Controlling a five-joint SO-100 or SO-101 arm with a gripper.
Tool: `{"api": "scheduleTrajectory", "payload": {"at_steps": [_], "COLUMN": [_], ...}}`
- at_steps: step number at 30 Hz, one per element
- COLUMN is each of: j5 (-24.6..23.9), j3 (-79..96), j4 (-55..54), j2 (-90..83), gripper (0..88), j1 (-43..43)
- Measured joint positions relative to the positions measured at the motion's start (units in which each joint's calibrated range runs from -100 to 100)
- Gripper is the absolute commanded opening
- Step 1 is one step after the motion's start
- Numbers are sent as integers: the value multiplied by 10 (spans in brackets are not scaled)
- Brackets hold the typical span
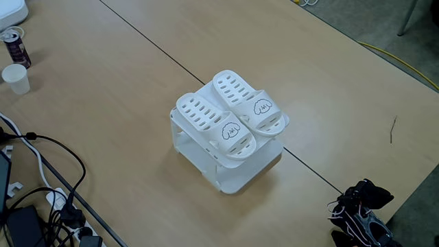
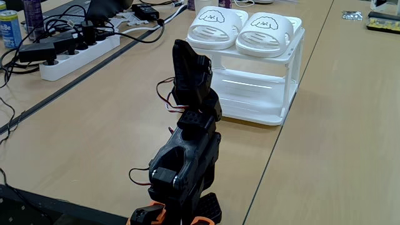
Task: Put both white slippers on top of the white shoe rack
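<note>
Both white slippers lie side by side on the flat top of the white shoe rack [image 1: 236,175], toes with the puppy faces toward the arm. In a fixed view one slipper [image 1: 214,125] is left of the other slipper [image 1: 248,103]. From behind the arm, the pair shows as the left slipper [image 2: 215,26] and the right slipper [image 2: 265,31] on the shoe rack [image 2: 262,94]. The black arm is folded up well short of the rack. Its gripper [image 1: 367,194] [image 2: 187,59] touches nothing, and its fingers blend into the dark body.
A drink can [image 1: 15,46] and a paper cup [image 1: 15,77] stand at the table's far left. Cables and a power strip [image 2: 75,53] lie along the left side, with a blue can [image 2: 9,28] beside them. A dark seam [image 1: 144,38] runs across the table.
</note>
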Motion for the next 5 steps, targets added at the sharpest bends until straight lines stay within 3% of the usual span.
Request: {"api": "scheduleTrajectory", "payload": {"at_steps": [5], "j5": [0], "j3": [0], "j4": [0], "j2": [0], "gripper": [7], "j1": [0]}}
